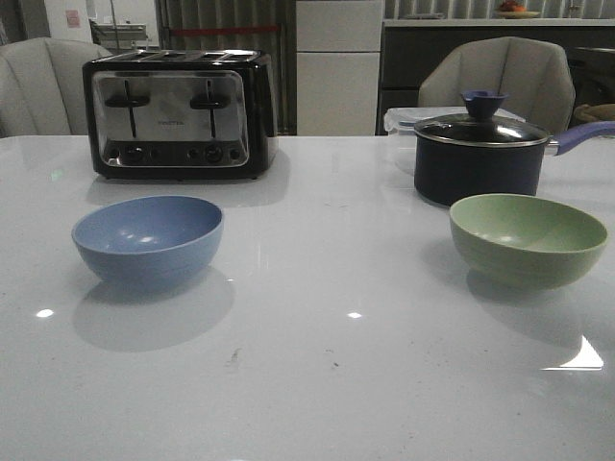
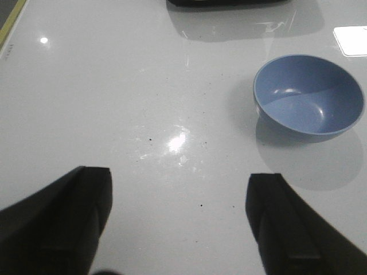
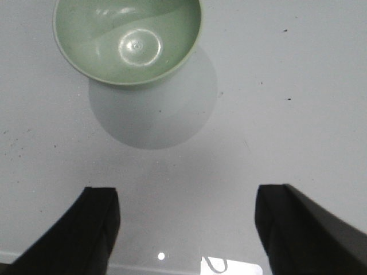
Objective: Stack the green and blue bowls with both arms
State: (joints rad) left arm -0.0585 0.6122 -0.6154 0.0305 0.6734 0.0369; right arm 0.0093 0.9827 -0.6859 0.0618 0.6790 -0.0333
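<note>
The dusty blue bowl [image 1: 148,240] stands upright on the white table at the left. The pale green bowl [image 1: 528,238] stands upright at the right, just in front of the saucepan. Neither arm shows in the front view. In the left wrist view my left gripper [image 2: 179,197] is open and empty above bare table, with the blue bowl [image 2: 309,97] well clear of its fingers. In the right wrist view my right gripper [image 3: 186,215] is open and empty, with the green bowl [image 3: 127,40] some way beyond the fingers.
A black and chrome toaster [image 1: 179,113] stands at the back left. A dark blue lidded saucepan [image 1: 480,154] stands at the back right, its handle pointing right. Two chairs stand behind the table [image 1: 317,365].
</note>
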